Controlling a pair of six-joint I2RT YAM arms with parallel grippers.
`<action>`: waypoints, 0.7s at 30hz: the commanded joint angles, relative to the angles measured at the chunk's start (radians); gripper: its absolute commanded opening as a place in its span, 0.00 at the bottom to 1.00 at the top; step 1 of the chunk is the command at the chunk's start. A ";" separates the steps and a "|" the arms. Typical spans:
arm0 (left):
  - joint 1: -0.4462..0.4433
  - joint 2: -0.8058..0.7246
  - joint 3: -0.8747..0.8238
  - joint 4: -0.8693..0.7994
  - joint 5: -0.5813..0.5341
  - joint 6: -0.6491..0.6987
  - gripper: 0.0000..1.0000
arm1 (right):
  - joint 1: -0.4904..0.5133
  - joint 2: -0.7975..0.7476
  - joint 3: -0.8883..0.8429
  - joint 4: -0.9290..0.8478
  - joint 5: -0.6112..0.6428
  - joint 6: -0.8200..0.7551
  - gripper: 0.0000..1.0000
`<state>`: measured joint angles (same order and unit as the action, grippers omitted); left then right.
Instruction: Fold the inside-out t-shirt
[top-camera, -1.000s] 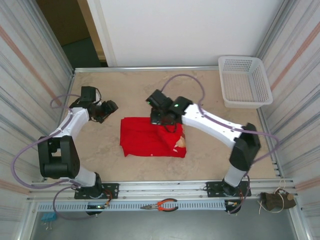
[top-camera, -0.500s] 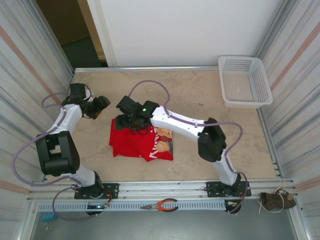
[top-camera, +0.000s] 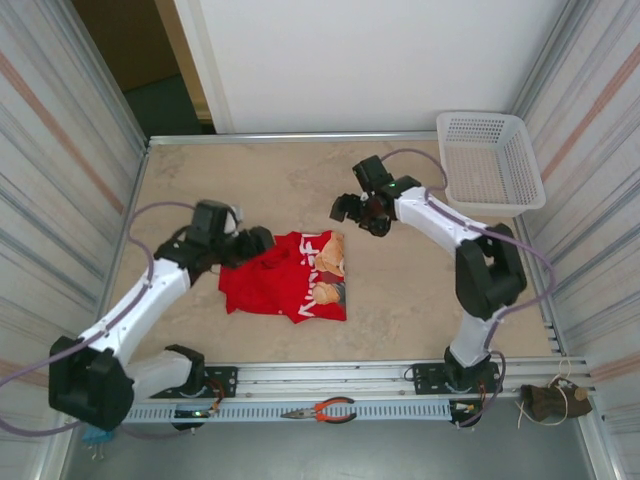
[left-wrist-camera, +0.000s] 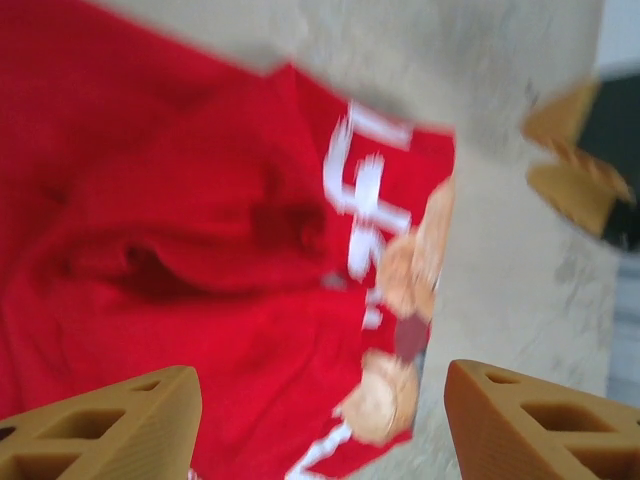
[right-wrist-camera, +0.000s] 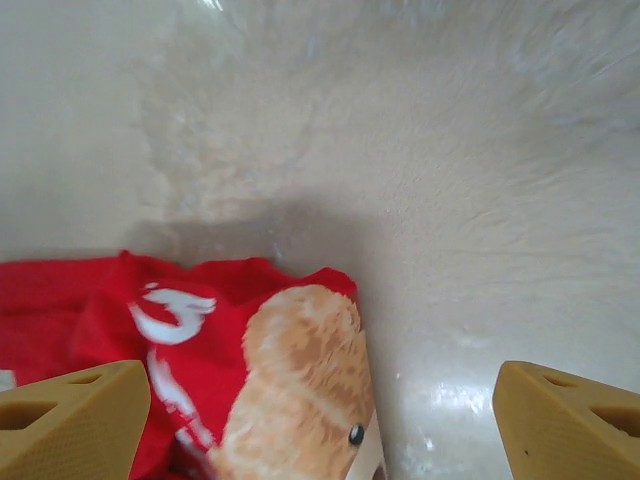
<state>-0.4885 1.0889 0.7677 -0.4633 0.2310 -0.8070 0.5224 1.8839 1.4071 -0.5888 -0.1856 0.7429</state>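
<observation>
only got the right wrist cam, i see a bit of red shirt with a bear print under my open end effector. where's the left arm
observer: in the top view the left end effector is at the far left edge of the t-shirt, on the plain red side away from the print.
operator: is it gripping the cloth
observer: doesn't look like it. the left wrist view shows its fingers spread wide above the cloth, with nothing pinched between them.
</observation>
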 joint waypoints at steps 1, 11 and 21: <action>-0.120 -0.019 -0.099 0.012 -0.200 -0.186 0.66 | 0.013 0.097 0.056 0.031 -0.109 -0.048 0.86; -0.131 0.251 -0.127 0.190 -0.220 -0.208 0.66 | -0.046 0.052 -0.140 0.155 -0.047 0.052 0.00; -0.003 0.712 0.330 0.207 -0.064 0.072 0.65 | 0.053 -0.401 -0.661 0.215 0.182 0.417 0.00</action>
<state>-0.5056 1.7138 0.9695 -0.2523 0.1204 -0.8631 0.4976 1.5631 0.8333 -0.3649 -0.1032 0.9825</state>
